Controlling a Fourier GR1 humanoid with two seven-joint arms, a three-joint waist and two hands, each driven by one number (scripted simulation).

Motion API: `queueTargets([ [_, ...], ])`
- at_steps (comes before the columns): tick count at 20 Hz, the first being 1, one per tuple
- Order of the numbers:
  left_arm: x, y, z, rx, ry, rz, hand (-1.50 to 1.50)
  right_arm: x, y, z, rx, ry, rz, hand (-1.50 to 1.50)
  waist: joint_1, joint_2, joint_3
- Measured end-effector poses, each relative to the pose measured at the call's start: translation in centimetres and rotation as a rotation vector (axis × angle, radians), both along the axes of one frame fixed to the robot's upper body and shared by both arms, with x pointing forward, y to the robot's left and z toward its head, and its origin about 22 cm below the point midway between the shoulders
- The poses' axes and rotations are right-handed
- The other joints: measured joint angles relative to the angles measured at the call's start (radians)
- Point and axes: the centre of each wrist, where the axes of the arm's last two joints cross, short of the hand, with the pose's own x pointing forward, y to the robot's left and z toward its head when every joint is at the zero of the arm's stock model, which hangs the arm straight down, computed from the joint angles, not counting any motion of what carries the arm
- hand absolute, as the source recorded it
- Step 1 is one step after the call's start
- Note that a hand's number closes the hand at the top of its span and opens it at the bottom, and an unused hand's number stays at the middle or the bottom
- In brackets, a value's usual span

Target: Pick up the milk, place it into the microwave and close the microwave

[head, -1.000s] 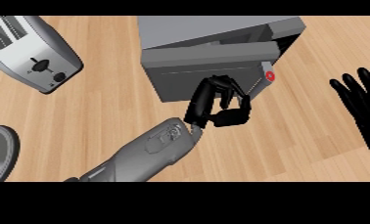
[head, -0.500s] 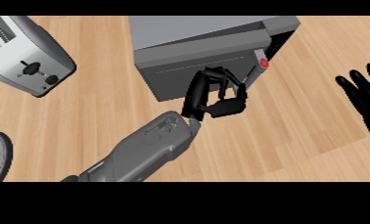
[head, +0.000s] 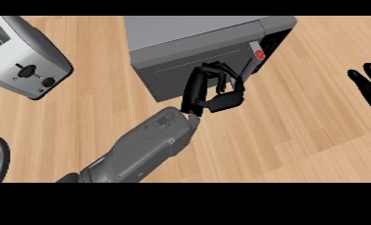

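The grey microwave (head: 196, 32) stands at the back middle of the wooden counter. Its door (head: 181, 71) is swung against the body, with the dark control panel at the right and a red mark on the end of the door handle. My left hand (head: 210, 91) rests against the door's front with relaxed fingers and holds nothing. The milk shows nowhere; the door hides the inside of the microwave. My right hand (head: 361, 84) rests open at the right edge, fingers up.
A silver toaster (head: 29, 69) stands at the left edge of the counter. A dark rounded rim (head: 3, 160) shows at the lower left edge. Bare wood (head: 304, 121) lies in front of and to the right of the microwave.
The microwave door has swung closer to the body, with my left hand following it inward. The right hand has slid nearer the right edge of the view.
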Motion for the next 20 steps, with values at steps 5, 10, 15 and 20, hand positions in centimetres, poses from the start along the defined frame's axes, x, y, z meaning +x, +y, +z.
queueTargets([
  [5, 0.2, 0.1, -0.1, -0.018, -0.018, 0.006, 1.5, 0.2, -0.2, 0.7, 0.004, -0.008, 0.011, -1.5, -0.004, 0.003, 0.001],
  [10, 0.2, 0.1, -0.3, -0.033, -0.035, 0.007, 1.5, 0.4, -0.5, 1.3, 0.008, -0.01, 0.014, -1.5, -0.006, 0.003, 0.002],
  [15, 0.2, 0.1, -0.4, -0.048, -0.049, 0.017, 1.5, 0.4, -0.8, 1.8, 0.013, -0.009, 0.012, -1.5, -0.011, 0.003, 0.003],
  [20, 0.3, 0.2, -0.6, -0.055, -0.061, 0.025, 1.5, 0.5, -1.1, 2.4, 0.009, -0.008, 0.015, -1.5, -0.015, 0.002, 0.003],
])
